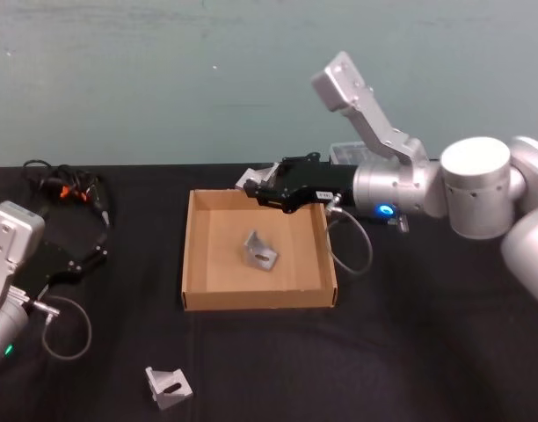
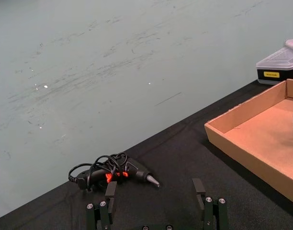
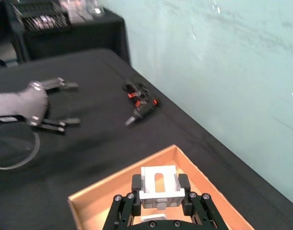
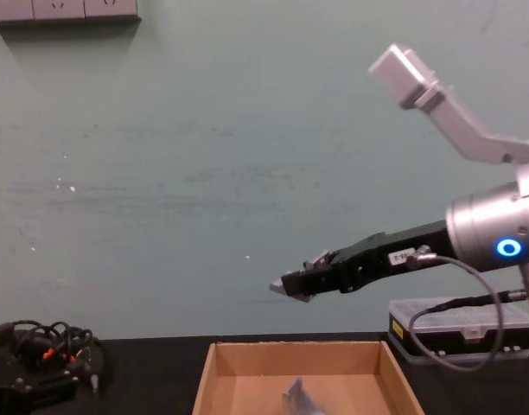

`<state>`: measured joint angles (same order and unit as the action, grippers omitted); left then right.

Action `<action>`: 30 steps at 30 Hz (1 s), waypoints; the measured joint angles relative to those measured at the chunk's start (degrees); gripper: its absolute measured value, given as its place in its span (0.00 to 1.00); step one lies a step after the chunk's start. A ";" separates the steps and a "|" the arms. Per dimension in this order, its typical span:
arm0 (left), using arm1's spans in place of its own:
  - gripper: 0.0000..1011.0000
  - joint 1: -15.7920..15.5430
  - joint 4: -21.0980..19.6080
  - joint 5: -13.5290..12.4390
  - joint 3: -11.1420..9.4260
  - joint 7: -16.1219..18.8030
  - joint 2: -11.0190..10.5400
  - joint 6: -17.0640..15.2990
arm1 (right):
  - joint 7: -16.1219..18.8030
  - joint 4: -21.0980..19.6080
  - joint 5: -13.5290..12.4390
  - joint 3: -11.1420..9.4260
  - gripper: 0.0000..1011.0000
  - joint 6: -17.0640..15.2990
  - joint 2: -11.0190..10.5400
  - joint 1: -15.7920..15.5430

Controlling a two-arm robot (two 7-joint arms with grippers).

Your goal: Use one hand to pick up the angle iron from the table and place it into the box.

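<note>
1. R arm: right gripper [image 4: 292, 286] is up in the air, over the far-left part of the box [image 1: 192, 255], well clear of its floor. Arm reaches in from the right.
2. Grip state: jaws clamped on an angle iron, call it the held angle iron [image 3: 158, 186]. In the wrist view the slotted face points up, with one finger [image 3: 137, 184] on each side of it.
3. Box: open-top tan cardboard, sits mid-table [image 1: 410, 352] in front of the robot.
4. Second angle iron [image 1: 261, 251] lies on the box floor, roughly centre, not touching any wall. Chest view catches its top at the picture's bottom edge.
5. Third angle iron [image 1: 169, 387] is on the tabletop outside the box, near side, towards the robot's left, well apart from the box.
6. L arm: left gripper [image 2: 155, 194] is parked low at the left of the table. Fingers are spread, nothing between them.
7. Misc: black case w/ clear lid [image 4: 459, 333] sits on the far side, behind the box's right corner. A small power tool w/ coiled cable [image 2: 118, 173] lies at the far-left table edge, ahead of the L gripper.
</note>
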<state>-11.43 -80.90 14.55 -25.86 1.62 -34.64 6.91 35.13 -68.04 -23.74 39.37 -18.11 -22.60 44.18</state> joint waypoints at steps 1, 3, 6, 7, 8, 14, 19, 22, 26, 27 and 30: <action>0.99 0.00 0.00 0.00 0.00 0.00 0.00 0.00 | -0.19 0.94 0.43 0.27 0.45 -0.43 0.47 0.60; 0.99 0.00 0.00 0.00 0.00 0.00 0.00 0.00 | -0.61 2.56 1.36 0.71 0.45 -1.62 1.23 1.60; 0.99 0.00 0.00 0.00 0.00 0.00 0.00 0.00 | -1.57 5.56 2.89 1.45 0.45 -4.22 2.63 3.18; 0.99 0.00 0.00 0.00 0.00 0.00 0.00 0.00 | -1.78 6.08 3.23 1.58 0.45 -4.85 2.88 3.43; 0.99 0.00 0.00 0.00 0.00 0.00 0.00 0.00 | -2.16 7.14 3.87 1.88 0.45 -6.00 3.37 3.90; 0.99 0.00 0.00 0.00 0.00 0.00 0.00 0.00 | -2.65 9.95 5.43 2.43 0.45 -8.05 4.52 4.64; 0.99 0.00 0.00 0.00 0.00 0.00 0.00 0.00 | -2.64 12.95 6.58 2.42 0.45 -8.43 5.61 5.00; 0.99 0.00 0.00 0.00 0.00 0.00 0.00 0.00 | -2.65 14.18 7.02 2.39 0.45 -8.54 6.01 5.21; 0.99 0.00 0.00 0.00 0.00 0.00 0.00 0.00 | -2.63 16.34 7.90 2.32 0.45 -8.51 6.89 5.67; 0.99 0.00 0.00 0.00 0.00 0.00 0.00 0.00 | -2.63 16.64 8.03 2.31 0.45 -8.49 7.02 5.75; 0.99 0.00 0.00 0.00 0.00 0.00 0.00 0.00 | -2.64 16.66 8.07 2.29 0.45 -8.46 7.06 5.79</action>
<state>-11.43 -80.90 14.55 -25.86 1.62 -34.65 6.90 32.50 -51.38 -15.66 41.66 -26.57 -15.55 49.97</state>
